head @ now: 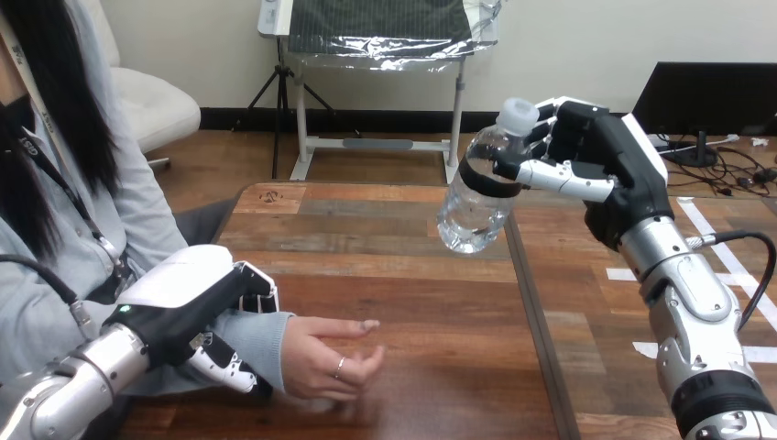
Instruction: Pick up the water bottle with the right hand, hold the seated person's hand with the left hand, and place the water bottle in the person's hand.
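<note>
A clear water bottle (pixel 475 197) with a white cap and a black band hangs tilted in the air above the table's far middle. My right hand (pixel 586 147) is shut on it, thumb and fingers curled round its upper part. At the lower left my left hand (pixel 197 307) is shut on the person's wrist, fingers over the grey sleeve and thumb under it. The person's hand (pixel 330 353) sticks out to the right of my left hand, low over the table, fingers loosely curled. The bottle is well above and to the right of it.
The wooden table (pixel 385 275) has a seam running front to back just right of the bottle. White tape marks (pixel 719 243) lie on its right part. The person sits at the left edge.
</note>
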You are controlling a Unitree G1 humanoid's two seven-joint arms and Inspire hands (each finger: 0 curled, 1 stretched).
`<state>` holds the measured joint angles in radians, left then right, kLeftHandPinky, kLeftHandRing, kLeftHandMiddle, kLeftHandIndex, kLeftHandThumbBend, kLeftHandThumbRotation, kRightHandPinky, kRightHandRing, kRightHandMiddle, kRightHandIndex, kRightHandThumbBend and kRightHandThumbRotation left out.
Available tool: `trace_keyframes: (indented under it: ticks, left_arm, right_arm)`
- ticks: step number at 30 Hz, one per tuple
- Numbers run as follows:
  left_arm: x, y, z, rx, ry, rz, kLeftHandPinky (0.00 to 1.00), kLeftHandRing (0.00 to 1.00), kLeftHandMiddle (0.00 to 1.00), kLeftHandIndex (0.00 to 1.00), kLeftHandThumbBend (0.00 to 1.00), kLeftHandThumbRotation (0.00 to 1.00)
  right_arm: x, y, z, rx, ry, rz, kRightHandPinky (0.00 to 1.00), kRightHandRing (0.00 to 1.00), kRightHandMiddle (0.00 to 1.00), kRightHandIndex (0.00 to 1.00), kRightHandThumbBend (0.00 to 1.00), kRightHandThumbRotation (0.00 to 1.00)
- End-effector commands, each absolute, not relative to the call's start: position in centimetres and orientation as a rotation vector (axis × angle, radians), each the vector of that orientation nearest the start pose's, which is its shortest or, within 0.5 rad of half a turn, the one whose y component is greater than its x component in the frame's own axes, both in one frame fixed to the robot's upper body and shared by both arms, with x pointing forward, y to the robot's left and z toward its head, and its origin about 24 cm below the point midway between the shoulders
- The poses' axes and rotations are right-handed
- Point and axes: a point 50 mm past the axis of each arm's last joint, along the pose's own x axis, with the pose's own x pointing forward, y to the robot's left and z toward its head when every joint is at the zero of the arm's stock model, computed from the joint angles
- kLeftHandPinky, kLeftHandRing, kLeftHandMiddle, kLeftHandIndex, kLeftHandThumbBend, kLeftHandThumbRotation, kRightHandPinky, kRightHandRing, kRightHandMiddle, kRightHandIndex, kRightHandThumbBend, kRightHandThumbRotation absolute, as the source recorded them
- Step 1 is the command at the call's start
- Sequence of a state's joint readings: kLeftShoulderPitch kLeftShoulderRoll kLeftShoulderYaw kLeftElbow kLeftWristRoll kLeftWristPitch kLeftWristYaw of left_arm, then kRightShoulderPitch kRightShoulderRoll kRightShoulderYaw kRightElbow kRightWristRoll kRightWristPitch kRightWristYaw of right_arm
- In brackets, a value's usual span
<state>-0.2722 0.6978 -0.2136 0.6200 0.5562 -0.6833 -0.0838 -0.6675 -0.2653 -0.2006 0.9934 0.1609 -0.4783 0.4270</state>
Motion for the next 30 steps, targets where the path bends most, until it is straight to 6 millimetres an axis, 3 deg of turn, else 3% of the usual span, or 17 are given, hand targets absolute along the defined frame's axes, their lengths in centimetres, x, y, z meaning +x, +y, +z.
trace_keyframes:
  ticks: [1, 30]
  left_arm:
    - [29.3, 23.7, 8.4, 1.198, -0.311, -0.487, 0.23, 0.28, 0.35, 0.36, 0.88, 0.00]
    - [29.4, 23.0, 10.7, 1.192, -0.407, -0.485, 0.21, 0.26, 0.33, 0.33, 0.90, 0.00]
  right_arm:
    - [36.6, -20.1, 10.2, -0.041, -0.284, 0.246, 0.29, 0.37, 0.43, 0.44, 0.64, 0.00]
    - [36.6, -19.4, 9.1, -0.024, -0.234, 0.269, 0.30, 0.39, 0.46, 0.46, 0.67, 0.00]
